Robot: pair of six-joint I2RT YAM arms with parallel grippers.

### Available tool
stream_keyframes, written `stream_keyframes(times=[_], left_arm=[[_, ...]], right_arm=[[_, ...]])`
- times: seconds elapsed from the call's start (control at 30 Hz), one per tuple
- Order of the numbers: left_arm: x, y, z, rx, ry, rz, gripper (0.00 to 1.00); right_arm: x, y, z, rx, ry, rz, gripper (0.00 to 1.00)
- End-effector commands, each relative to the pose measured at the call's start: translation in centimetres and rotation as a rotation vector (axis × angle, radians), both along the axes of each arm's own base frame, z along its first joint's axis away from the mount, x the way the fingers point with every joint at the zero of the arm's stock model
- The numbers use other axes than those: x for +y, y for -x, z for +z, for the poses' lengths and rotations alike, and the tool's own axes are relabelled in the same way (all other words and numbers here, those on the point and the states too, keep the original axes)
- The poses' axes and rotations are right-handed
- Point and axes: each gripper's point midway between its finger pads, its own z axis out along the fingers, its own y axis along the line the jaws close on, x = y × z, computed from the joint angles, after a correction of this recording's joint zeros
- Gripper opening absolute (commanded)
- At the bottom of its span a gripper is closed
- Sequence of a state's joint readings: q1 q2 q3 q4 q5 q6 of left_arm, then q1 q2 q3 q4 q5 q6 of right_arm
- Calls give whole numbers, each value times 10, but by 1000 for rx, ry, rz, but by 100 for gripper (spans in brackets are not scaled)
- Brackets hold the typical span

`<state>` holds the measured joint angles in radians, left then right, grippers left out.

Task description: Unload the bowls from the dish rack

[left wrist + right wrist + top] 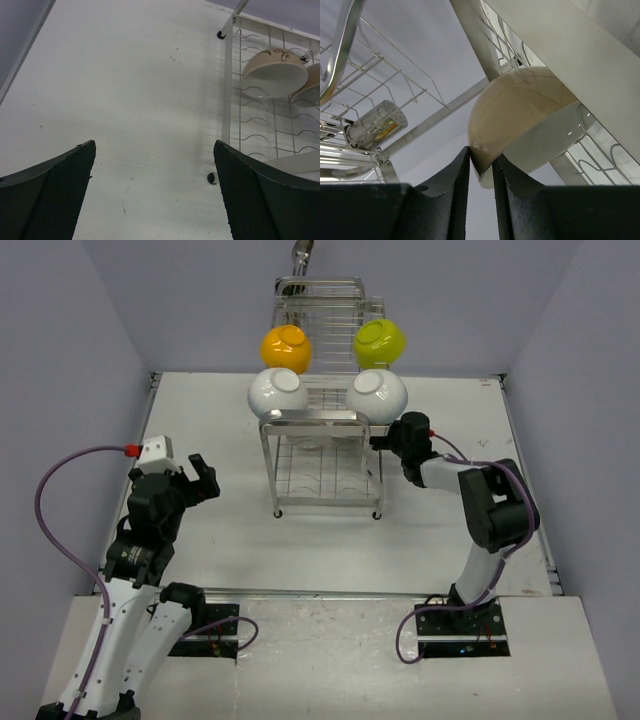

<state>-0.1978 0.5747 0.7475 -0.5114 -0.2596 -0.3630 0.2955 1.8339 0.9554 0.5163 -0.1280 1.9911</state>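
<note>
- Right now the tall two-tier chrome wire dish rack stands mid-table toward the far edge, with its slim legs on the white tabletop.
- Far pair up top: an orange-yellow glossy round bowl on the left and a lime green glossy round bowl on the right.
- Near pair: the left white glossy round bowl and the right white glossy round bowl.
- My right gripper is at the rack's right side. Its fingers are almost together, pinching the rim of a cream-white round bowl under a flat chrome rail.
- I cannot tell which tier that bowl sits on.
- Room is tight there, with rail and wire crowding just above the fingers.
- My left gripper is spread wide with nothing in it, over bare tabletop.
- It is well apart from the rack's legs; one black foot sits just inside the right finger's edge.
- The left wrist view shows a pale round bowl behind the rack's wires.
- Bare tabletop lies between the left gripper and the rack.
- Grey walls close off both side edges.
</note>
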Motion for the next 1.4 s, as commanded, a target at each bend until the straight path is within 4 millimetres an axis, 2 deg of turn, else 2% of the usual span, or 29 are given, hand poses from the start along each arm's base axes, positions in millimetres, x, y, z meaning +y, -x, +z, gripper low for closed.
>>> stream_keyframes(times=[0.0,0.23,0.4,0.47,0.63,0.97,1.37], left_arm=[[-4,-4,14,-59,0,-26,100],[-4,-3,15,-65,1,-28,100],[-4,-3,15,-65,1,-28,100],[-5,-3,15,-65,1,-30,100],[-5,-3,15,-66,1,-30,100],[-4,-3,14,-64,0,-25,100],[-4,-4,14,-59,-1,-24,100]], right_arm=[[-4,-12,12,17,-85,-80,24],[-4,-8,17,9,-96,-88,17],[-6,-6,17,0,-117,-95,7],[-5,-6,16,-3,-124,-93,0],[-5,-5,20,-14,-143,-92,0],[-7,-6,44,-94,-238,-121,0],[-9,-9,91,-293,-326,-128,0]])
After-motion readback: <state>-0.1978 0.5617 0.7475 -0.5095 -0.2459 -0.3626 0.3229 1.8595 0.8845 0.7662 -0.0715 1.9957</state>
